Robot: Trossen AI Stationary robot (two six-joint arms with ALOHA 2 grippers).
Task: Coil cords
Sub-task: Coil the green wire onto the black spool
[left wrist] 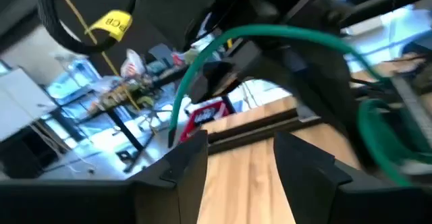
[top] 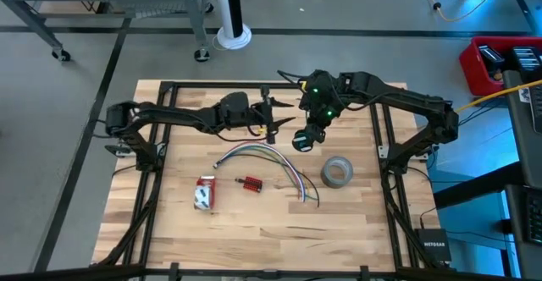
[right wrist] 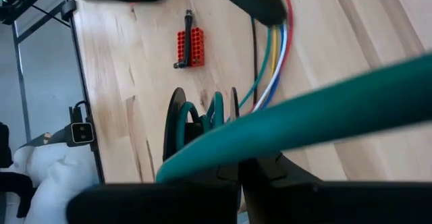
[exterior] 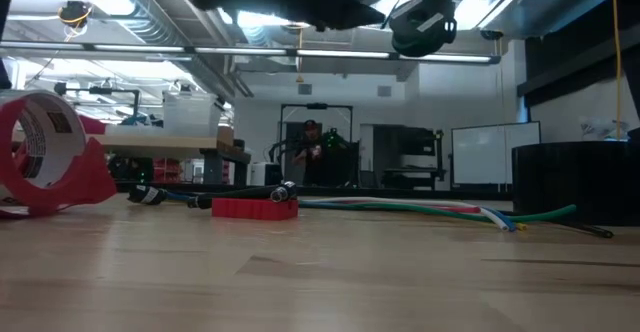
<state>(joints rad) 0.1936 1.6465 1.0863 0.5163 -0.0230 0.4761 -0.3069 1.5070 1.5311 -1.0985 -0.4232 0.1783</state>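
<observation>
A small round coil of dark teal cord [top: 304, 140] hangs over the middle of the table, under my right gripper [top: 312, 129], which is shut on the cord. In the right wrist view the coil [right wrist: 202, 119] sits past the fingers and one teal strand [right wrist: 324, 109] crosses the picture. My left gripper [top: 273, 118] is level, just left of the coil, and open, with nothing between its fingers [left wrist: 192, 163]. A loop of the cord [left wrist: 270, 34] arcs ahead of it. My right gripper is shut on the teal cord's strand [right wrist: 216, 162] where it crosses its fingertips; the fingers themselves hide the exact place. They slant down from the table's far right and lie across the strand. The coil hangs below them, clear of the table.
A bundle of coloured wires [top: 271, 156] lies curved across the table's middle. A grey tape roll [top: 336, 173] is at its right, a small red block [top: 250, 183] and a red tape dispenser [top: 204, 193] at the near left. Black frame rails [top: 385, 179] run along the table's sides.
</observation>
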